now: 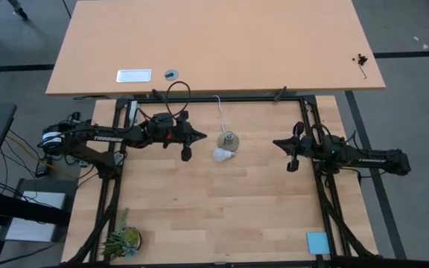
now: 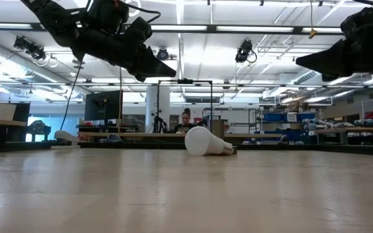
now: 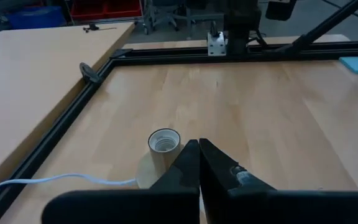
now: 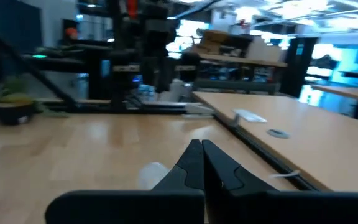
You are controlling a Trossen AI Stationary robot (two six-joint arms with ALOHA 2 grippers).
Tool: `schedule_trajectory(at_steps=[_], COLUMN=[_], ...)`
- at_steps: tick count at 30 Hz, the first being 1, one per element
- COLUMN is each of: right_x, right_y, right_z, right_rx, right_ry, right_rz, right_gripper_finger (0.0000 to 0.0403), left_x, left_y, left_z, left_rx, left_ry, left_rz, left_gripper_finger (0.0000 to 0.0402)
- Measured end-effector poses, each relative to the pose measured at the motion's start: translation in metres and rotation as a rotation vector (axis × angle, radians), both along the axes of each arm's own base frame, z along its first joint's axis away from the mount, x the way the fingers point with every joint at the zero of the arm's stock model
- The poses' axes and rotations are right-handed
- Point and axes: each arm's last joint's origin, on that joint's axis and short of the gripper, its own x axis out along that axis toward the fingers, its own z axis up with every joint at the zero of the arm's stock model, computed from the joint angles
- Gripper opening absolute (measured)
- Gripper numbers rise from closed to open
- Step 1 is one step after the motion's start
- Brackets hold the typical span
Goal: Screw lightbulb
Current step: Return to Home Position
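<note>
white lightbulb (image 1: 223, 155) lies on its side on the wooden surface (image 1: 222, 216), just beside the grey socket (image 1: 229, 139) with its white cord (image 1: 219, 112). the left jaws hang above the surface near the socket, pressed together and empty; the right jaws, farther off on the other side, are closed on nothing too.

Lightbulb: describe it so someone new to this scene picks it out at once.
On the light wooden table inside the black frame, look between the left gripper and right gripper, both with fingers shut. The lightbulb lies on its side just beside the upright socket; it is the white, pear-shaped one, while the socket trails a white cord.
</note>
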Motion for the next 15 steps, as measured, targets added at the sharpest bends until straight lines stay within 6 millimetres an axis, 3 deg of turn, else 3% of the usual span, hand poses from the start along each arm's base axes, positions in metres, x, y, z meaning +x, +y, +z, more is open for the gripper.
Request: schedule_trajectory(at_steps=[7,15], right_x=[-0.0027,-0.0034], right_y=[-0.0012,-0.0027], right_z=[-0.0037,-0.0032], right_rx=[-0.008,-0.024], right_ry=[0.037,0.035], right_rz=[-0.106,-0.094], right_gripper_finger=[0.0,0.0], left_x=[-0.0006,-0.0009], left_y=[0.0008,0.0007], left_z=[-0.0014,-0.0025], left_rx=[0.007,0.003], left_ry=[0.017,0.028], left_rz=[0.024,0.023], left_gripper_finger=[0.0001,0.0001])
